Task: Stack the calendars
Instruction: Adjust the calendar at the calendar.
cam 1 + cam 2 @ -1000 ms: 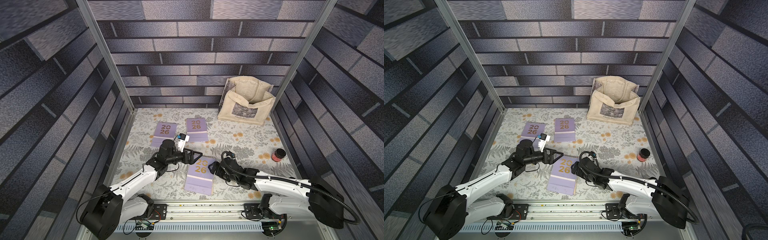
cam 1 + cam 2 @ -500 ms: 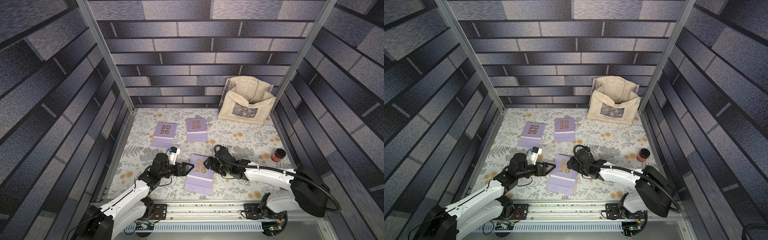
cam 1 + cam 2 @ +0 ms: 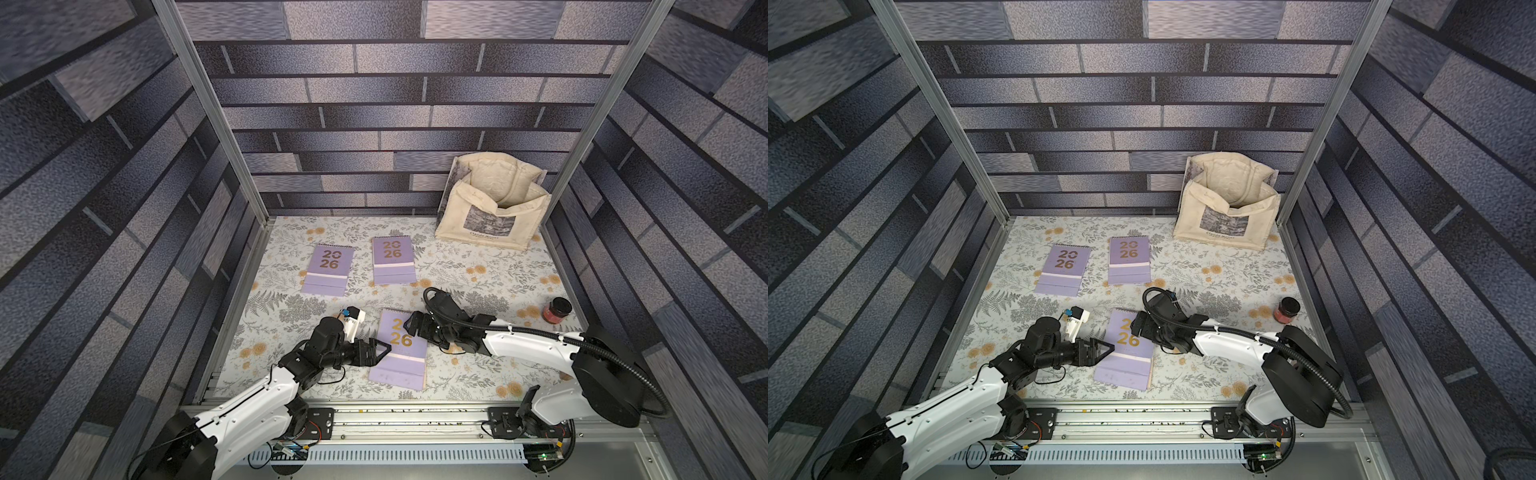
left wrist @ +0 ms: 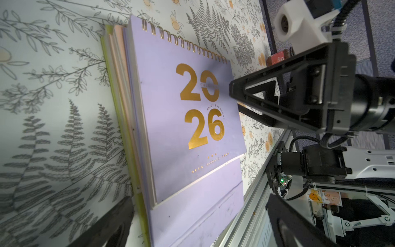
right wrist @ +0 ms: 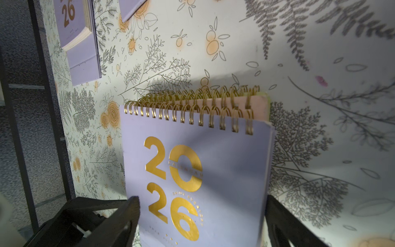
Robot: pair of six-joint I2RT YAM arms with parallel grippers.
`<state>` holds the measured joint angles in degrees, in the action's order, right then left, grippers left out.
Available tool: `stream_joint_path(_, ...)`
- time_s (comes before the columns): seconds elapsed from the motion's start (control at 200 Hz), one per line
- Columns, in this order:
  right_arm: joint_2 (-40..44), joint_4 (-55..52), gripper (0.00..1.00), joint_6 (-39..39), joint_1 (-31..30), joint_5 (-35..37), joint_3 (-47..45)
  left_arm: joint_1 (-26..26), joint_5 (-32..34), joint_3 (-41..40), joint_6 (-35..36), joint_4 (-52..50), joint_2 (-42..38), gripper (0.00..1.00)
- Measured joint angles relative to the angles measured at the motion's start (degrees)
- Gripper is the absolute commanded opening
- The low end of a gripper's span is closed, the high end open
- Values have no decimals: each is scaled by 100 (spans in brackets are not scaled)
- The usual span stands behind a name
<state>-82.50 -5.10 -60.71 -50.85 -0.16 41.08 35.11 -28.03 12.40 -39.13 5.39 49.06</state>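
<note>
Around the calendar stack (image 3: pixel 401 363), left hand (image 3: pixel 383 349) and right hand (image 3: pixel 409 327) gape empty; jar (image 3: pixel 557 309) apart.

Two white-and-black arms on a silver rail.
White glossy shells on left arm (image 3: pixel 249 399) and right arm (image 3: pixel 528 347), with round black joints and small screw holes in the white parts. The left pincer (image 3: pixel 382 348) and right pincer (image 4: pixel 237 98) are black, with open triangle-frame fingers. White camera block (image 4: pixel 299 23) at each wrist, blue plug on it. A black ribbed hose (image 3: pixel 455 318) runs along the right arm, thin black wires near the bases. Black base plates (image 3: pixel 320 417) bolted to the rail (image 3: pixel 407 424), and a small board (image 3: pixel 540 456) with a green light.
</note>
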Motion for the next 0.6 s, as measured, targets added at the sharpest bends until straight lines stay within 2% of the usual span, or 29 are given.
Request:
stream_joint_path(0.301, -107, -68, 92, 37, 0, -39, 72, 46, 111, -138, -39, -186, -94, 100)
stream_joint_path(0.601, -107, -72, 93, 37, 15, -42, 85, 212, 109, -138, -39, -179, 142, 100)
